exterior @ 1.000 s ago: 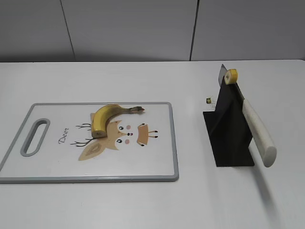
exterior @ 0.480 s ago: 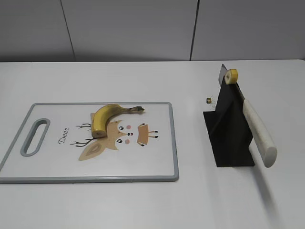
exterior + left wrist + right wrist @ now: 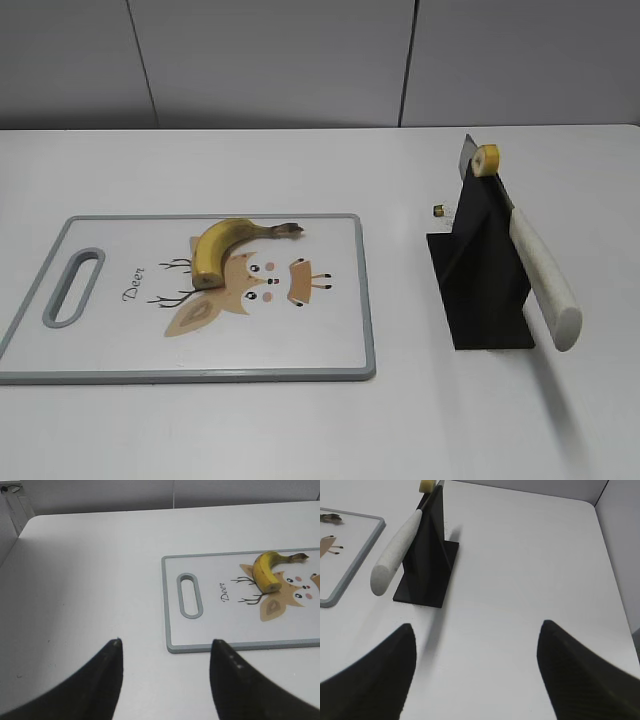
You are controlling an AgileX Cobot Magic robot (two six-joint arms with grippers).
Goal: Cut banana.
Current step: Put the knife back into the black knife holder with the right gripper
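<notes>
Even, soft overhead light on a white surface; all three views sharp where it matters.

The surface (image 3: pixel 300 420) reads bright and flat from the far edge to the near one, with no glare patches. Shadows are faint and diffuse: a pale smear runs from the knife (image 3: pixel 540 275) handle toward the near right corner, and the black stand (image 3: pixel 427 562) throws a soft grey band toward the near edge in the right wrist view. In the left wrist view the far left corner dims to grey. The left gripper (image 3: pixel 165 680) and right gripper (image 3: pixel 475 672) show as dark, slightly soft silhouettes at the bottom edge, too close for focus.
</notes>
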